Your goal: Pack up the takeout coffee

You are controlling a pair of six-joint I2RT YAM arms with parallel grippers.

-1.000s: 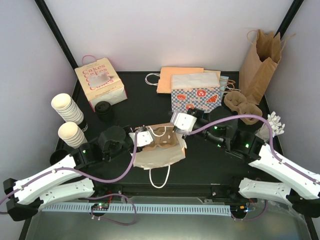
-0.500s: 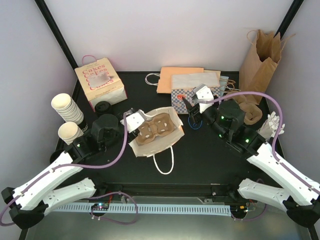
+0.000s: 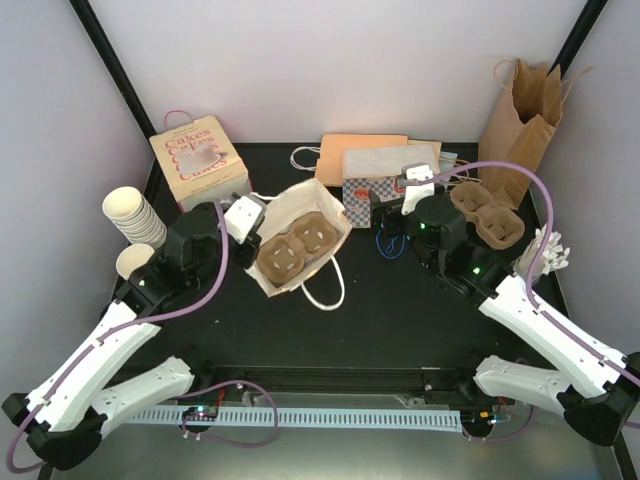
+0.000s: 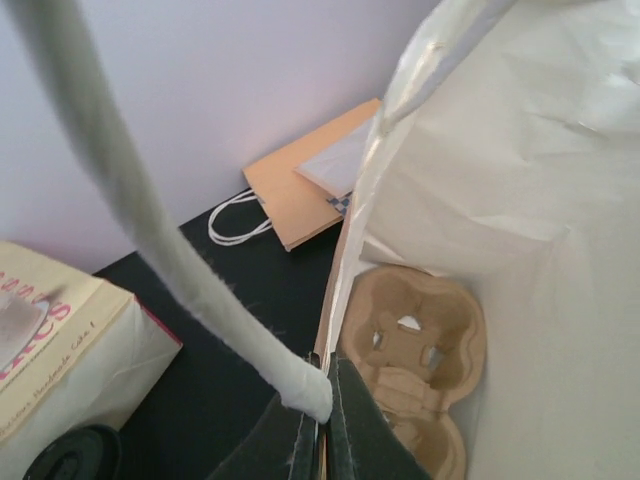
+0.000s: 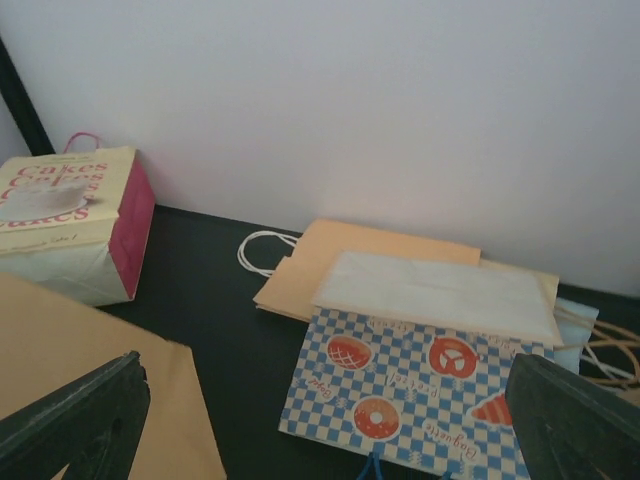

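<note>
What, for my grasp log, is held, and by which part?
The left gripper pinches the white paper bag at its rim, beside a handle; right gripper holds nothing.

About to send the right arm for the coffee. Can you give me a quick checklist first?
1. Left gripper shut on the white bag rim: ok.
2. Bag mouth open: ok.
3. Cup carrier lying inside the bag: ok.
4. Right gripper open and empty: ok.
5. Coffee cup located and reachable: cannot tell. Only its black lid shows at the edge of the left wrist view, and the left arm hides it from above.
</note>
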